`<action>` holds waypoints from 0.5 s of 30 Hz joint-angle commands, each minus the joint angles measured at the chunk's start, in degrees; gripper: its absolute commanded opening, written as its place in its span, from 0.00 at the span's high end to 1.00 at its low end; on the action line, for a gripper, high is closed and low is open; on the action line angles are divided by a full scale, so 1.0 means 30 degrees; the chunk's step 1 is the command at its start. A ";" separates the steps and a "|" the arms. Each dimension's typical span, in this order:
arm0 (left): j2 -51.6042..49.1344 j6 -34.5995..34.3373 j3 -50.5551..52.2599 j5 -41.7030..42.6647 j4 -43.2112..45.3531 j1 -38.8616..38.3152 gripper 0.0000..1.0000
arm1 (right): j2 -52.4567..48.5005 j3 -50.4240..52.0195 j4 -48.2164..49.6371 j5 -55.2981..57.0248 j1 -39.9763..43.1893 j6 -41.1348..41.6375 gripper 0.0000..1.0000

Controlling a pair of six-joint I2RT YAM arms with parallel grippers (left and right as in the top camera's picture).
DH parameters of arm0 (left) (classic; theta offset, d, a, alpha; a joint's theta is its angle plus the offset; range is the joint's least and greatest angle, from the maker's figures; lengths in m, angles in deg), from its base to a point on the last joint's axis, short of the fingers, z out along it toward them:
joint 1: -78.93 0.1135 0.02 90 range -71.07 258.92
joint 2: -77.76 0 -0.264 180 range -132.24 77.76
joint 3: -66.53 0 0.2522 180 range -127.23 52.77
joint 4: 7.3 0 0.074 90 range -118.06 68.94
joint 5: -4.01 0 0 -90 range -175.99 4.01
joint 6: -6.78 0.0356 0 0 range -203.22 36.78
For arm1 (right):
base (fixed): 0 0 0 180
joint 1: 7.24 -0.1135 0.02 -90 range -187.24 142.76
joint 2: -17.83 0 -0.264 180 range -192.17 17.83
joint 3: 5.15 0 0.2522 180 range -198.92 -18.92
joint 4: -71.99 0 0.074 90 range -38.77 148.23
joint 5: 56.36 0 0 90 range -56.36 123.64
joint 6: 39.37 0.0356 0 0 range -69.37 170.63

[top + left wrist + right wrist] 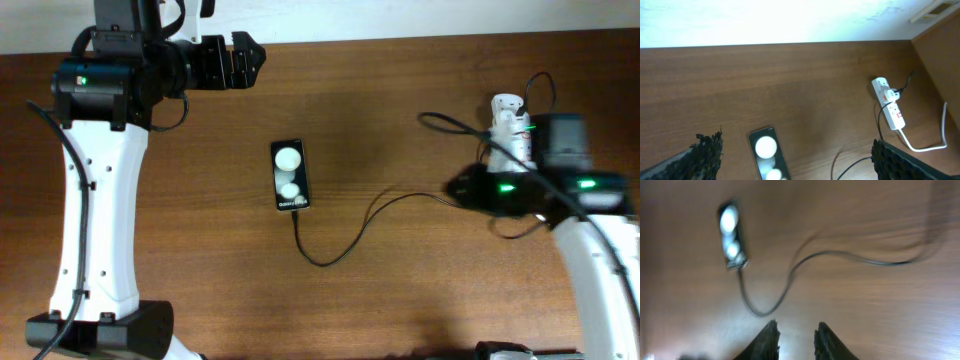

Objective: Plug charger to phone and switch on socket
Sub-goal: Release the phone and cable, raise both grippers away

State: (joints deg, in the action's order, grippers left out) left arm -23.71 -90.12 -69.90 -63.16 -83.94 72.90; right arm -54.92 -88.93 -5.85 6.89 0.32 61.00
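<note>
The phone (290, 175) lies mid-table, with the charger (345, 240) meeting its near end and looping right toward the socket (508, 120) — far right. The left gripper (256, 58) is spread wide and empty — the right gripper (797, 336) is slightly parted and empty.

Small white print at the phone's (291, 175) 6 o'clock end begins "Galaxy"; the rest blurs. The socket's (888, 102) red markings are unreadable.

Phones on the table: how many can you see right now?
1. The phone lies mid-way across the table, with the charger cable meeting its near edge. The right arm covers the area by the socket, so another could be hidden.
</note>
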 commanded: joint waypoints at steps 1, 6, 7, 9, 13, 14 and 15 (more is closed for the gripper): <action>0.0189 0.0051 -0.0138 -0.0124 0.0000 0.0073 0.01 | 0.0262 -0.2739 -0.0889 0.1020 0.3912 -0.1457 0.78; 0.0189 0.0051 -0.0138 -0.0124 0.0000 0.0073 0.01 | -0.3315 -0.8517 -0.2688 0.1158 0.7912 -0.1486 0.88; 0.0189 0.0051 -0.0138 -0.0124 0.0000 0.0073 0.01 | -0.4299 -0.9544 -0.2878 0.1166 0.8065 -0.1537 0.88; 0.0189 0.0051 -0.0138 -0.0124 0.0000 0.0073 0.01 | -0.6171 -1.0528 -0.2667 0.1158 0.8298 -0.1537 0.92; 0.0189 0.0051 -0.0138 -0.0124 0.0000 0.0073 0.01 | -0.9100 -1.0520 -0.1239 0.1158 0.8655 -0.1537 0.96; 0.0189 0.0051 -0.0138 -0.0124 0.0000 0.0073 0.01 | -0.9923 -1.0520 -0.0525 0.1158 0.8655 -0.1537 0.96; 0.0189 0.0051 -0.0138 -0.0124 0.0000 0.0073 0.01 | -1.0346 -1.0520 -0.0058 0.1217 0.8655 -0.1530 0.96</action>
State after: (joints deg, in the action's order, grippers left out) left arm -23.71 -90.12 -69.90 -63.49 -84.07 72.90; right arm -83.18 -119.32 -8.34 9.89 25.95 56.63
